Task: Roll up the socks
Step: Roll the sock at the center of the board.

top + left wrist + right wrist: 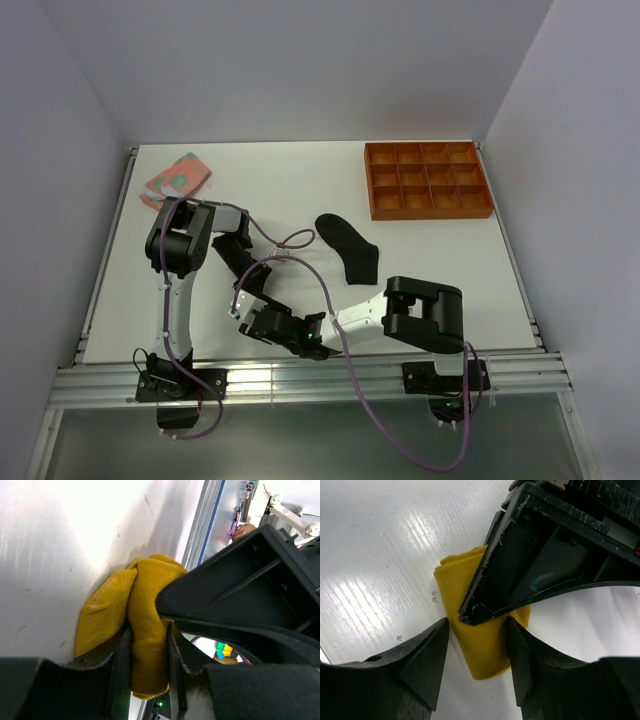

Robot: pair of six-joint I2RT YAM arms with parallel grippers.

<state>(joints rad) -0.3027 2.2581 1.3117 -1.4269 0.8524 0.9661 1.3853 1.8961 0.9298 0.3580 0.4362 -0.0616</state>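
The mustard-yellow sock (145,630) lies bunched on the white table near its front edge. My left gripper (147,667) is shut on a fold of it. In the right wrist view the sock (490,655) lies between the fingers of my right gripper (477,642), which is open and straddles it, with a thin gap at the left finger (427,655). In the top view both grippers meet (250,315) and hide this sock. The black sock (348,246) lies flat at mid-table. The pink and green sock (177,177) lies at the far left.
An orange tray (428,208) with square compartments stands at the back right. The table's front rail (300,378) runs just below the grippers. The left gripper's body (550,545) hangs over the sock in the right wrist view. White walls enclose the table.
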